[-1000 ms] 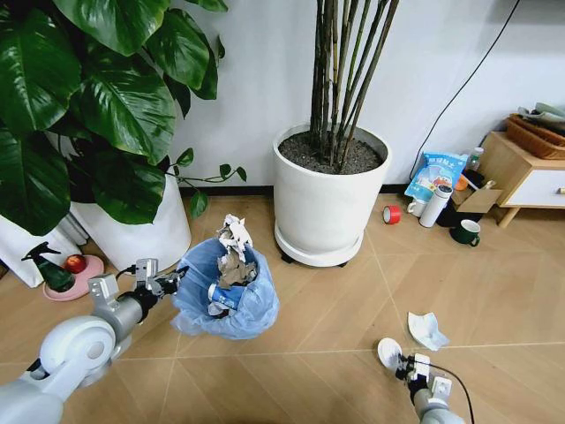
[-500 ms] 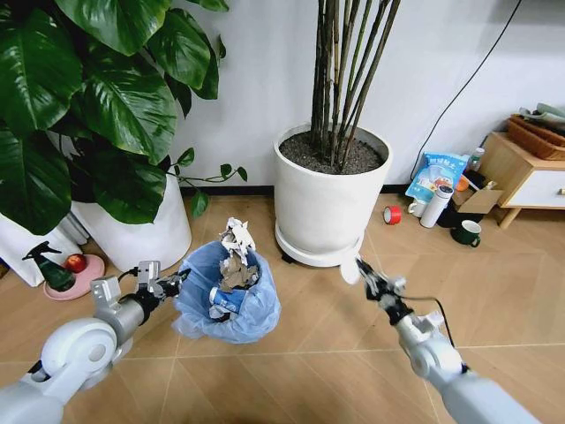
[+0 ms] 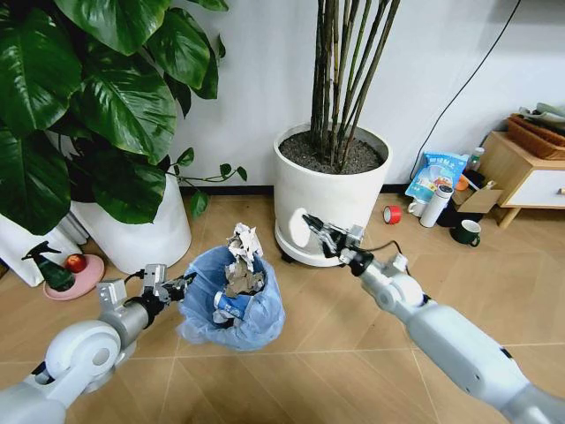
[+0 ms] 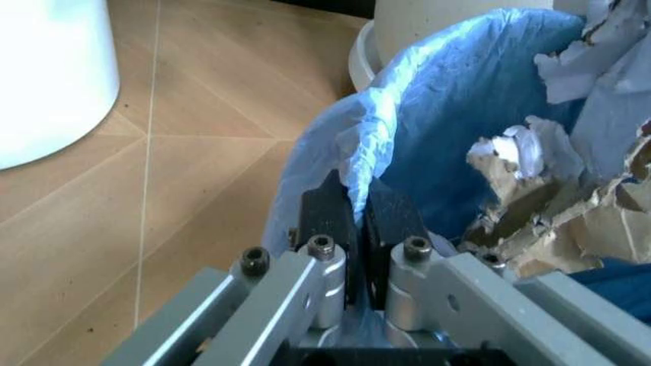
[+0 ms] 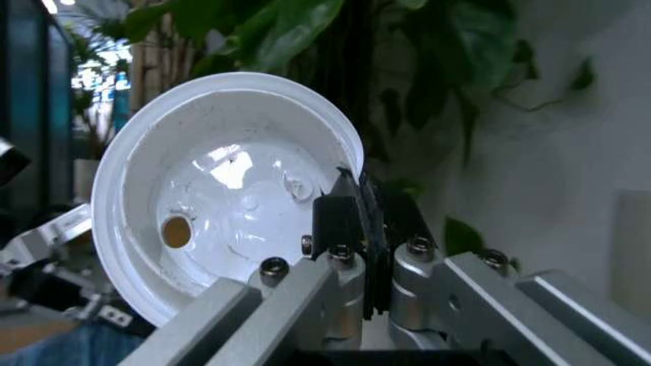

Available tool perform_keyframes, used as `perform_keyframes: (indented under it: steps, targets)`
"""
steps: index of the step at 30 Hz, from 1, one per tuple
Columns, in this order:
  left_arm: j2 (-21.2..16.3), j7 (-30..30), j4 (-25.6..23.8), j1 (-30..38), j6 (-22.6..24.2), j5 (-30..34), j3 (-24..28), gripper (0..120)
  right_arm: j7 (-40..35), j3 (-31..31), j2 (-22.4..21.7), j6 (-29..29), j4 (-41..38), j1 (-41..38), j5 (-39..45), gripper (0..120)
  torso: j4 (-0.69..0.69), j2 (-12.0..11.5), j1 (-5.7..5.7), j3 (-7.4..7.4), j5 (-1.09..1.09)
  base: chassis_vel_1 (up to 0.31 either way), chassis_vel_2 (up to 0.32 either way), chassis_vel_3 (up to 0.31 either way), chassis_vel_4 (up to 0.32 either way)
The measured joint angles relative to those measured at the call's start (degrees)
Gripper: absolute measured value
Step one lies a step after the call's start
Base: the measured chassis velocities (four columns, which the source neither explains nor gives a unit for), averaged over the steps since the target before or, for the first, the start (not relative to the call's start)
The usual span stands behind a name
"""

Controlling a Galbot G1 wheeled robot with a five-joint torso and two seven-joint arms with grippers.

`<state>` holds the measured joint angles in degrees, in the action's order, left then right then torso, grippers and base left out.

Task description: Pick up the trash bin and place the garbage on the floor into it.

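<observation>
Left of the big white plant pot (image 3: 328,208), the trash bin (image 3: 234,305) is low down, with the floor (image 3: 344,344) around it, blue liner bulging over its rim, paper wads (image 3: 243,243) piled above the top. Left gripper (image 4: 351,217) is clamped on a fold of the liner at the rim, jaws pressed together with the plastic between them. That pinch looks like what holds the bin steady and its mouth open toward the incoming arm. Whether the bin is off the floor I cannot tell.

Right gripper (image 5: 356,206) is up in front of the pot, just right of the bin, jaws closed on the edge of the white disc (image 5: 219,191). Edge grip makes sense for a thin disc. My read: it's mid-carry, not over the opening yet.
</observation>
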<state>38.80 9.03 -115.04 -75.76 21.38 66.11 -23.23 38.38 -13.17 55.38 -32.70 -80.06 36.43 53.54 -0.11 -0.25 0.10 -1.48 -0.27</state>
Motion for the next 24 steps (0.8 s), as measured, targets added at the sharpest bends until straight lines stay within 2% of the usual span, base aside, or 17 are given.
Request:
perform_keyframes:
  steps: [2,8,18,21,24]
  targets:
    - [-0.1,-0.1,0.3,0.7,0.0,0.0,0.4,0,1.5,-3.6,0.2,0.1,0.8,-2.5,0.3,0,-0.01,0.0,0.0,0.0,0.0,0.0,0.0,0.0,0.0]
    - [0.0,-0.2,0.7,1.8,0.0,0.1,1.3,0,3.4,-9.0,1.6,0.8,2.1,-5.9,0.6,0,-0.01,0.0,0.0,0.0,0.0,0.0,0.0,0.0,0.0]
    - [0.1,-0.5,1.0,2.5,0.0,0.1,1.7,0,4.5,-12.8,3.7,1.1,5.9,-9.2,0.1,0,0.0,0.0,0.0,0.01,0.0,0.0,0.0,0.0,0.0]
    - [0.1,-0.5,1.1,2.7,0.0,0.2,1.7,0,4.9,-13.0,3.9,1.2,6.9,-9.5,-0.3,6,-0.01,0.0,0.0,0.01,0.0,0.0,0.0,0.0,0.0]
    - [0.1,-0.6,1.1,3.3,0.0,0.6,1.7,0,5.4,-13.1,4.1,1.5,7.7,-9.9,-0.7,21,-0.01,0.0,0.0,0.01,0.0,0.0,0.0,0.0,0.0]
